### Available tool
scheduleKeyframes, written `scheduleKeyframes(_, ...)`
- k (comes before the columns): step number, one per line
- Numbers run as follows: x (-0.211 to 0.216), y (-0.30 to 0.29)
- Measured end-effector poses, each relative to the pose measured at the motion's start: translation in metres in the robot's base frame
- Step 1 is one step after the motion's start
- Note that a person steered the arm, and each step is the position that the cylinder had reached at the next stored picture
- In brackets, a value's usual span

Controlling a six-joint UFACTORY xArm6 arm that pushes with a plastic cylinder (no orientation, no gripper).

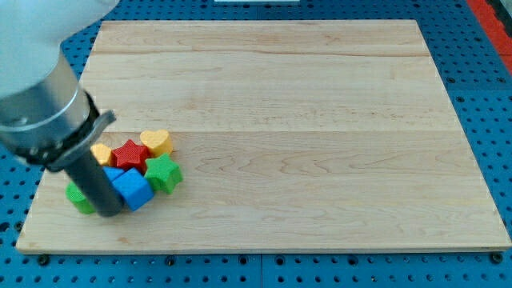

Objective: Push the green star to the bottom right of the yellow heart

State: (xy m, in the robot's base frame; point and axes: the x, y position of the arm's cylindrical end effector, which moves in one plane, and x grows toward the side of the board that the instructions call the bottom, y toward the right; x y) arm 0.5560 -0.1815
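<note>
Approach step, push not yet lined up. My tip [110, 213] sits at the near-left edge of the block cluster, low on the tabletop [320, 120], touching or just beside the blue cube [132, 190]. No claw on this rig, just the rod, so nothing is released or clenched; nothing is held.

Green star [164, 174] is at the right end of the cluster, just near and slightly right of the yellow heart [157, 142]. Judged from the layout, it is close to bottom right already but tucked tight under the heart; a short shove rightward would make it clearer.

Next move calls for getting the tip to the star's left side, then pushing right and a touch nearer. Problem: that side is packed. Blue cube touches or nearly touches the star on its left, red star [130, 154] sits between the heart and the blue blocks, a second blue block [114, 173] is behind the rod. Pushing from the current spot would likely drive the blue cube into the star and drag neighbours along, maybe nudging the heart.

Also around: a yellow block [102, 152] far-left of the red star, shape unclear, probably a flat hexagon or so; a green block [79, 198] at the near-left, partly hidden by the rod. Right side of the tabletop is open for the push.
</note>
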Motion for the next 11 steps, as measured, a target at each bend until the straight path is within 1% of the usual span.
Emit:
scheduleKeyframes(1,-0.024,0.026)
scheduleKeyframes(2,-0.016,0.042)
scheduleKeyframes(3,0.028,0.042)
scheduleKeyframes(4,-0.004,0.1)
scheduleKeyframes(5,-0.041,0.136)
scheduleKeyframes(6,-0.052,0.147)
scheduleKeyframes(8,-0.055,0.098)
scheduleKeyframes(9,-0.058,0.097)
scheduleKeyframes(10,-0.048,0.119)
scheduleKeyframes(11,0.016,0.095)
